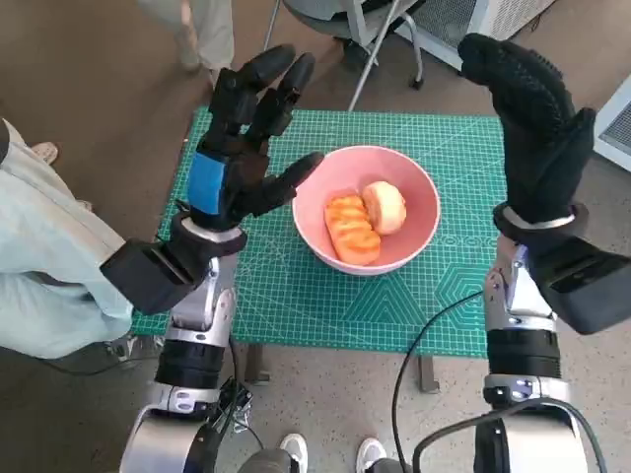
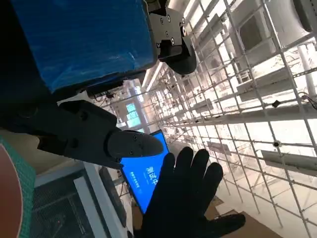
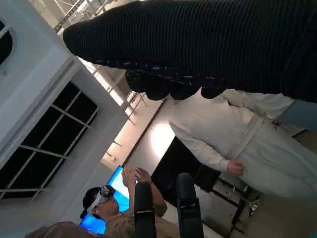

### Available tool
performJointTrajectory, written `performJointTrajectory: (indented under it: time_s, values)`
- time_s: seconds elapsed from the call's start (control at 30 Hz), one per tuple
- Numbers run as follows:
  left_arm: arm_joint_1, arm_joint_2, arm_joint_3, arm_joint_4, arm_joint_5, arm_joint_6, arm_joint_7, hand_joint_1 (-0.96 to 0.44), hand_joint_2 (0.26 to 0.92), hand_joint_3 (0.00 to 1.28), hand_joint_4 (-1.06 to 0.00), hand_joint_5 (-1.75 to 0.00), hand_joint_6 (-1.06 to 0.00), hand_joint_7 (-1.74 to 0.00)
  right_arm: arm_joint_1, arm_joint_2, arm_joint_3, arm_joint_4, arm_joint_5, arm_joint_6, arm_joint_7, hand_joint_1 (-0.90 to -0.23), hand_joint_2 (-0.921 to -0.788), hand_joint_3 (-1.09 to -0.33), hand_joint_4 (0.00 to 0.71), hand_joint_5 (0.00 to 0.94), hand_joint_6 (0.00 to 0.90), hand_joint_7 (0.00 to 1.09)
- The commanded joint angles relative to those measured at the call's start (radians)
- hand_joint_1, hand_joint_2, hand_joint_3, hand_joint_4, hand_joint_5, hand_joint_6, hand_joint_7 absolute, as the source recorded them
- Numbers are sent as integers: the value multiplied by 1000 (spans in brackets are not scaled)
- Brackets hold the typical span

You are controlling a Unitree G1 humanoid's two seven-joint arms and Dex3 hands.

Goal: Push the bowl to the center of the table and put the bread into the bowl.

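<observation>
A pink bowl (image 1: 419, 212) sits near the middle of the green cutting mat (image 1: 296, 296) on the table. Inside it lie an orange ridged bread (image 1: 353, 230) and a pale round bun (image 1: 385, 207), side by side. My left hand (image 1: 242, 148) is raised above the mat's left part, just left of the bowl, fingers spread and holding nothing. My right hand (image 1: 532, 118) is lifted above the mat's right edge, fingers up and close together, empty. The left wrist view shows my left hand (image 2: 94, 134) with the gloved right hand (image 2: 185, 198) beyond it, against a ceiling.
A person's pale trouser leg (image 1: 39, 266) is close at the left of the table. A chair base (image 1: 370, 39) and another person's legs (image 1: 202, 34) stand beyond the far edge. Cables (image 1: 424, 345) hang below the near edge. People (image 3: 237, 144) show in the right wrist view.
</observation>
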Motion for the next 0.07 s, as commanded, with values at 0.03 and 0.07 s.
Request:
performJointTrajectory:
  time_s: [0.03,0.07]
  values:
    - [5,-11,4,1,-8,-16,4,-380,921,255,-306,-5,-24,-790,0,0,5,8,-9,8,-5,-544,-921,-734,395,0,87,750]
    - [3,-11,5,3,-5,-21,8,-380,921,255,-305,-5,-23,-788,1,0,6,6,-14,6,-8,-544,-921,-734,394,0,87,750]
